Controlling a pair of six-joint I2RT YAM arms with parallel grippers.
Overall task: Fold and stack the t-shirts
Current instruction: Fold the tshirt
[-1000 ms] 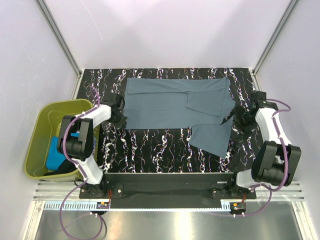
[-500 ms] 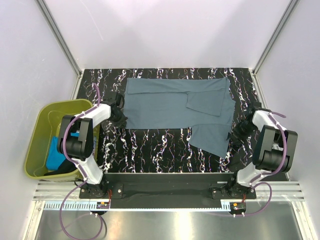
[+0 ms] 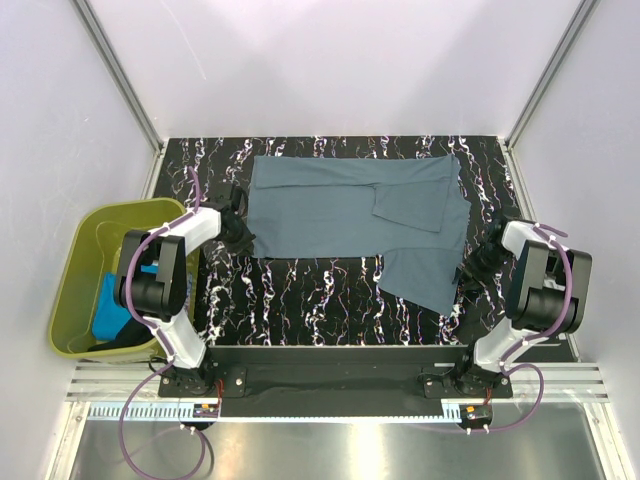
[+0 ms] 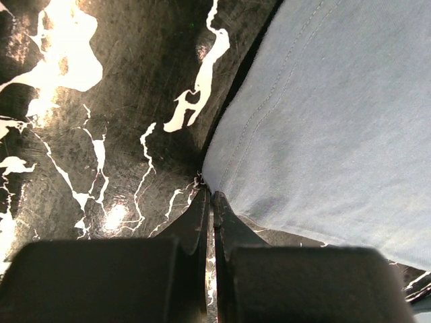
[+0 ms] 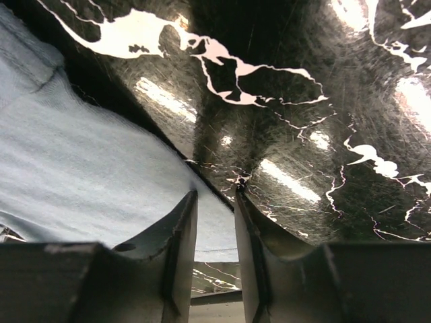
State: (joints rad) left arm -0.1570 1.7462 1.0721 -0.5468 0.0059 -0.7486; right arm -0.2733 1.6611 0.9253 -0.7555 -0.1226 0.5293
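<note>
The slate grey-blue t-shirt [image 3: 340, 205] lies spread on the black marbled table [image 3: 320, 290], with a sleeve folded in at the right and a lower flap reaching toward the front. My left gripper [image 3: 243, 238] is shut, its tips [image 4: 209, 195] pinching the shirt's [image 4: 323, 121] near-left corner. My right gripper [image 3: 468, 268] sits low at the flap's right edge. Its jaws [image 5: 215, 195] stand a narrow gap apart, astride the hem of the cloth [image 5: 81, 161]. A turquoise t-shirt [image 3: 112, 305] and a black t-shirt [image 3: 120, 345] lie in the tub.
The olive-green tub [image 3: 85, 240] stands off the table's left edge beside the left arm. Light walls and metal frame posts enclose the table at the back and sides. Bare marbled surface shows in front of the shirt.
The right arm drew toward the front along the shirt's right edge, and its jaws narrowed from wide open to a small gap. The left arm and the shirt stayed put.
</note>
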